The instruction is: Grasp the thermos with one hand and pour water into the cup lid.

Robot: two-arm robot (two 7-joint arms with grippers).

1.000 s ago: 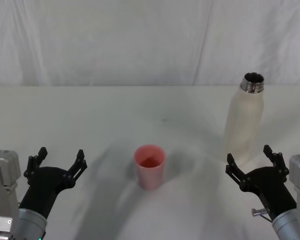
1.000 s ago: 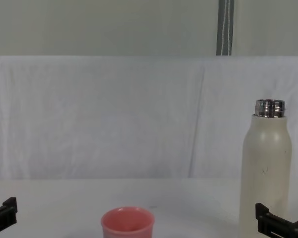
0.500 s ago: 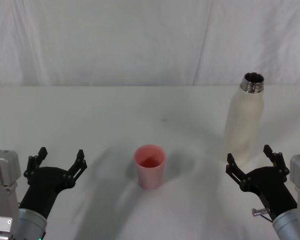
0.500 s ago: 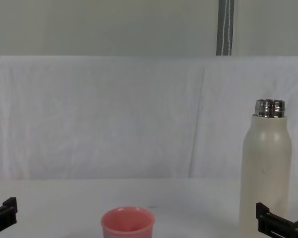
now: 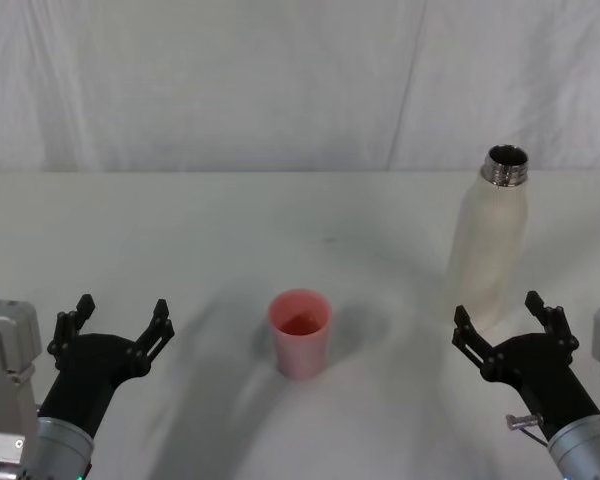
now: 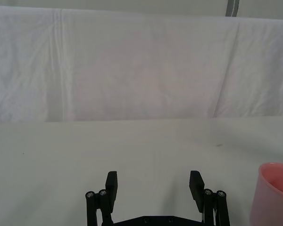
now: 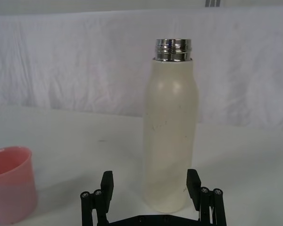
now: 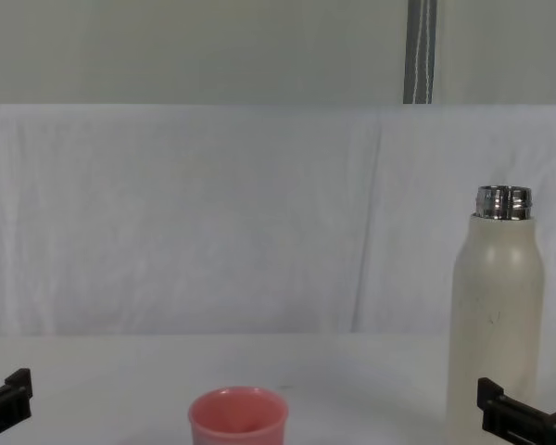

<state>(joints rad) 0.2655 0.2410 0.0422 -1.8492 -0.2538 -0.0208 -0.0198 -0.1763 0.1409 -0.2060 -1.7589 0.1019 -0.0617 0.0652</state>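
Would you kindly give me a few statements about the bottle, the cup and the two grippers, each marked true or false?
1. The thermos stands upright with its neck uncapped. True.
2. The right gripper is clamped around the thermos. False: it is open, just in front of it.
3. The cup lid lies tipped on its side. False: it stands upright on the table.
4. The left gripper is open and holds nothing. True.
5. The thermos stands to the robot's left of the cup lid. False: right.

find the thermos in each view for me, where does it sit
Head view: thermos upright at right, beyond the open right gripper.
Chest view: thermos at right edge.
Right wrist view: thermos centre.
Left wrist view: not in it.
Shared landmark: the pink cup lid, toward the robot's left of it.
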